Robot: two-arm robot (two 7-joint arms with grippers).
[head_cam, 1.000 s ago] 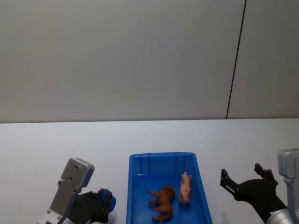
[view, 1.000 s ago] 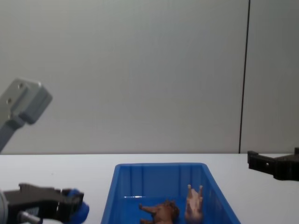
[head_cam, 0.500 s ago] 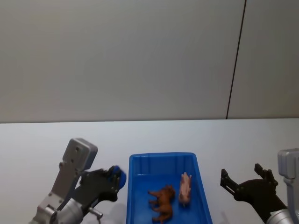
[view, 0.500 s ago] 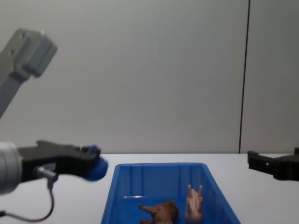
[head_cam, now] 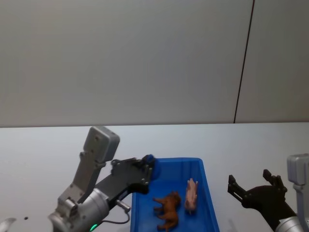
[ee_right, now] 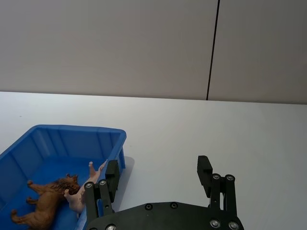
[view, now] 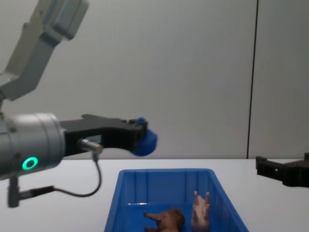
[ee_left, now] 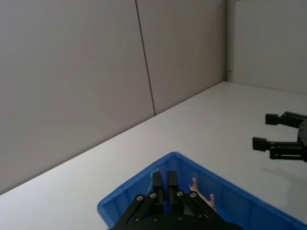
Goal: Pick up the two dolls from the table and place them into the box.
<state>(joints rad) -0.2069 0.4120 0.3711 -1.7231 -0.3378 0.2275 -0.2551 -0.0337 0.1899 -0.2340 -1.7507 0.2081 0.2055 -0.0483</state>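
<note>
since a second ago the left gripper [head_cam: 147,170] has risen from the table [head_cam: 38,150] and swung over the near-left rim of the box [head_cam: 209,191], clenched on a small blue ball [view: 145,141]. right gripper [head_cam: 256,188] hangs spread wide beside the box. both dolls, the brown lion [head_cam: 167,207] and pink pig [head_cam: 191,195], lie inside the box.

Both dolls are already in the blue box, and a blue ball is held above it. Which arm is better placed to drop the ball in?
Left. The left gripper holds the blue ball above the box. The right gripper, jaws open, sits beside it.
</note>
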